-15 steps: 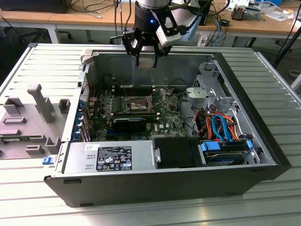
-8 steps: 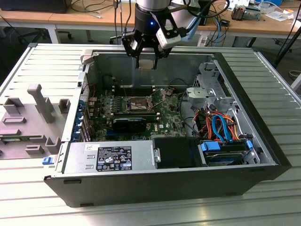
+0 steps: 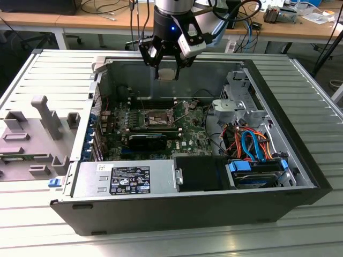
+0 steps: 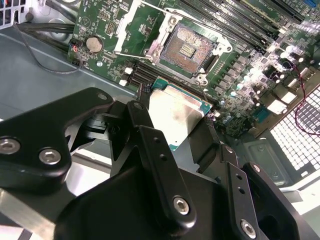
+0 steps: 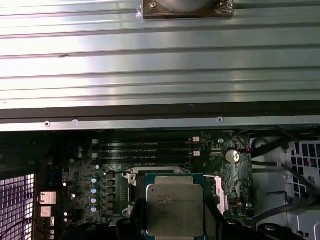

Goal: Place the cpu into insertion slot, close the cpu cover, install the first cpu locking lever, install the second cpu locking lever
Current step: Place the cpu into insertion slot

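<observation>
Exterior view: cpu [image 3: 168,74] above insertion slot [image 3: 153,119]

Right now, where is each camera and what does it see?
Exterior view: off the arm, looking down into the computer case; arm and pincer show.
Second wrist view: on the arm, looking past the pincer's black fingers at the socket.
First wrist view: on the arm, facing the green board.
Both wrist views share the chip.
</observation>
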